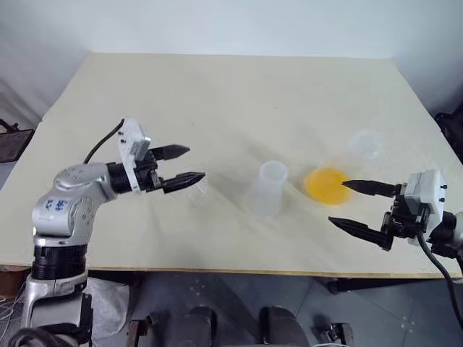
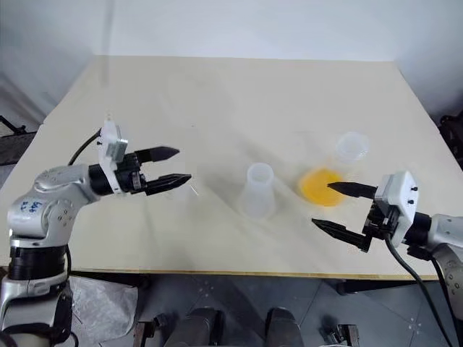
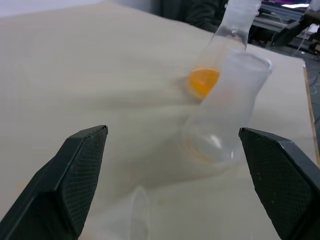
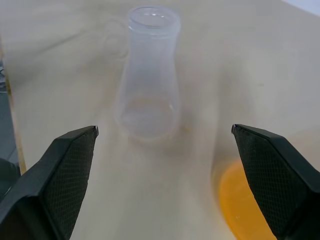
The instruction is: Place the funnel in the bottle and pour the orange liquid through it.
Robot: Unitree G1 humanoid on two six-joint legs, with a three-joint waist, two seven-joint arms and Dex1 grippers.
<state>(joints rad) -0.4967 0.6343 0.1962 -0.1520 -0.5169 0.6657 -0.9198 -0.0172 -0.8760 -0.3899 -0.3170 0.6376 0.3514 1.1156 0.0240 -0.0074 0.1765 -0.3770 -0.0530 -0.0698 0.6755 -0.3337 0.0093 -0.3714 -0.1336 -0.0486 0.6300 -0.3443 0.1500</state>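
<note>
Clear plastic, the funnel (image 1: 197, 189) lies on the table (image 1: 217, 101) just beside the left gripper (image 1: 189, 164), whose jaws stand apart and empty. The bottle (image 1: 266, 189) stands upright mid-table, its mouth bare. Just past it sits the flask (image 1: 327, 185) of orange liquid (image 1: 327, 186), at the tips of the right gripper (image 1: 349, 204), also spread wide. Nothing is placed yet; picking up the funnel looks like the step in hand, calling for a descent around its cone.
</note>
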